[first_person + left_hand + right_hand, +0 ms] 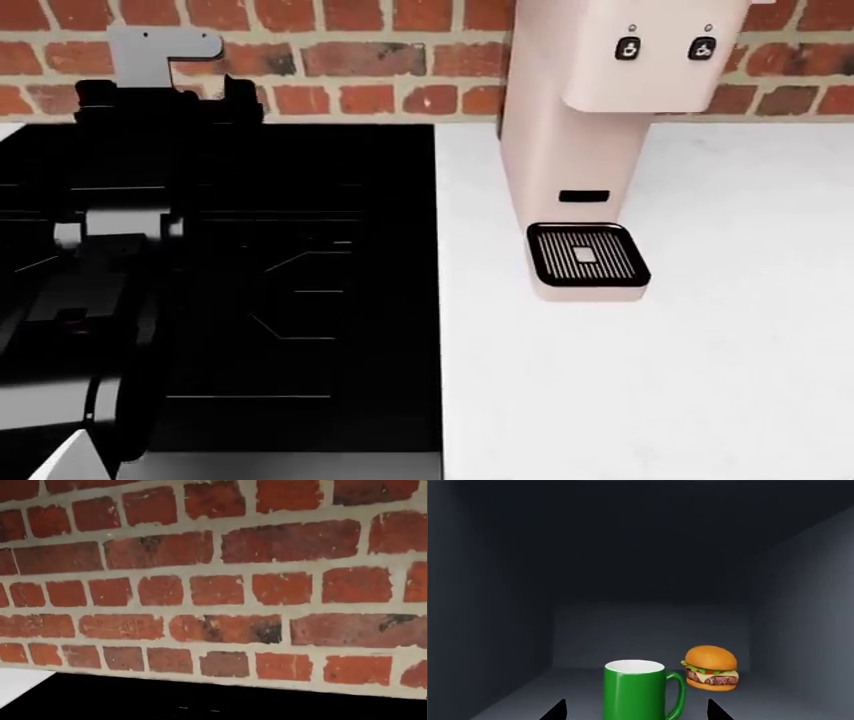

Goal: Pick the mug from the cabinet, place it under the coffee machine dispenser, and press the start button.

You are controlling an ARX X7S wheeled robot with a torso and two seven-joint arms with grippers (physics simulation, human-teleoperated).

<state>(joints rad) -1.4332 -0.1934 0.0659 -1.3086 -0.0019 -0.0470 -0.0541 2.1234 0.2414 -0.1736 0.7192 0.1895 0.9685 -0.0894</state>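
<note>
In the right wrist view the green mug [635, 692] stands upright inside a dark cabinet, white inside showing, handle toward the burger's side. My right gripper [636, 712] is open, and its black fingertips [555, 711] stand on either side of the mug, apart from it. In the head view the pale pink coffee machine [567, 140] stands at the brick wall, with two black buttons [626, 48] on its head and an empty black drip tray [587, 255]. My left arm [120, 250] lies dark over the black cooktop, so its gripper cannot be made out. The right arm is out of the head view.
A burger [712, 668] sits in the cabinet behind and beside the mug. Grey cabinet walls [487, 630] close in on both sides. A black cooktop [320, 300] adjoins the white counter [667, 380]. The left wrist view faces the brick wall [213, 580].
</note>
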